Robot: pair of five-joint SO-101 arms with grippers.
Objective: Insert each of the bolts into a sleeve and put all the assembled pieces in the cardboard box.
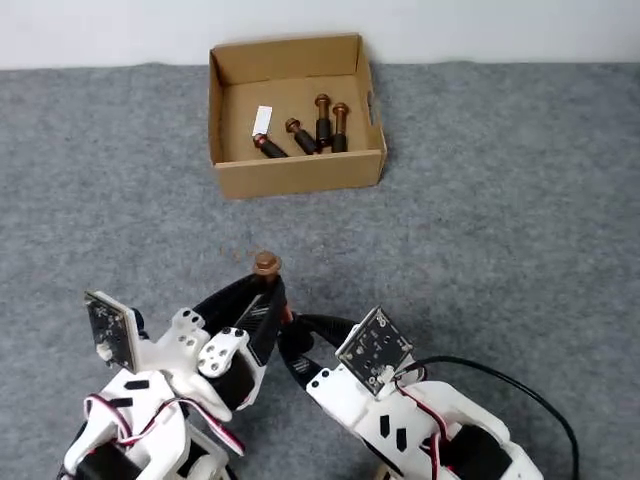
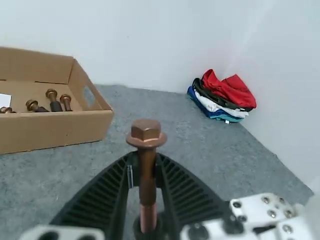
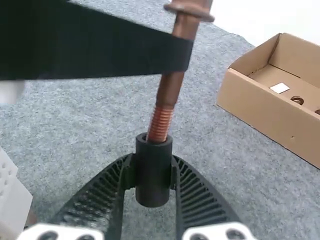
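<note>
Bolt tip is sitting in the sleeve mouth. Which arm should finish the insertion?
Left, probably. The left gripper is shut on the bolt by its shank, lined up above the sleeve, so it can push down while the right gripper holds the sleeve steady.

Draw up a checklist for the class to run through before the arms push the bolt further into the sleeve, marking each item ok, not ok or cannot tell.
1. Bolt clamped in the left jaws: ok.
2. Sleeve clamped in the right jaws: ok.
3. Threaded tip at the sleeve's mouth: ok, it is just entering.
4. Bolt in line with the sleeve: cannot tell; it looks slightly tilted in the right wrist view.
5. Bolt fully seated: not ok, most of the shank is outside.
6. Cardboard box open with room: ok, four assembled pieces lie inside, with bare floor beside them.
</note>
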